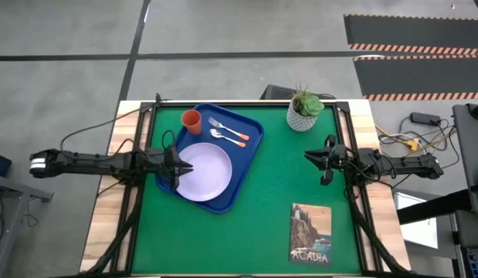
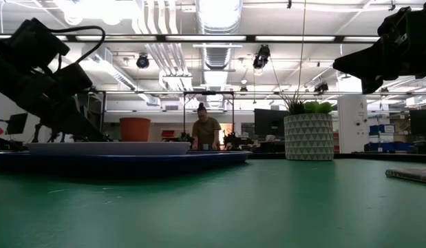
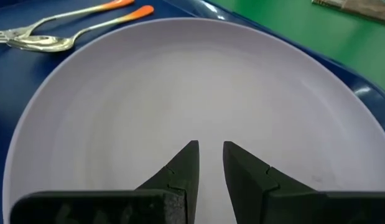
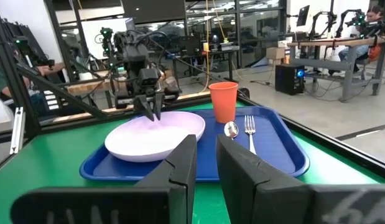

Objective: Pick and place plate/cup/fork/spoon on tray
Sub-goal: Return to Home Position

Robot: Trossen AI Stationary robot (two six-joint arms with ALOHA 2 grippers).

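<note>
Hovering both end effectors above the bench, each empty, with all four items resting on the tray.

My left end effector (image 3: 209, 146) hangs over the nearest edge of the plate (image 1: 206, 170). Its fingers are drawn almost together with only a narrow slit between them, and they grip nothing. The plate lies directly beneath and ahead of it, inside the blue tray (image 1: 246, 123). Beyond the plate from this end effector, the fork (image 1: 223, 127) and spoon (image 1: 215, 133) lie side by side on the tray floor. The orange cup (image 1: 191, 120) stands upright near the fork's prongs, in a tray corner. My right end effector (image 4: 206, 138) is held above the green bench (image 1: 285, 177), well apart from the tray and facing it. Its fingers are likewise nearly closed and empty.
</note>
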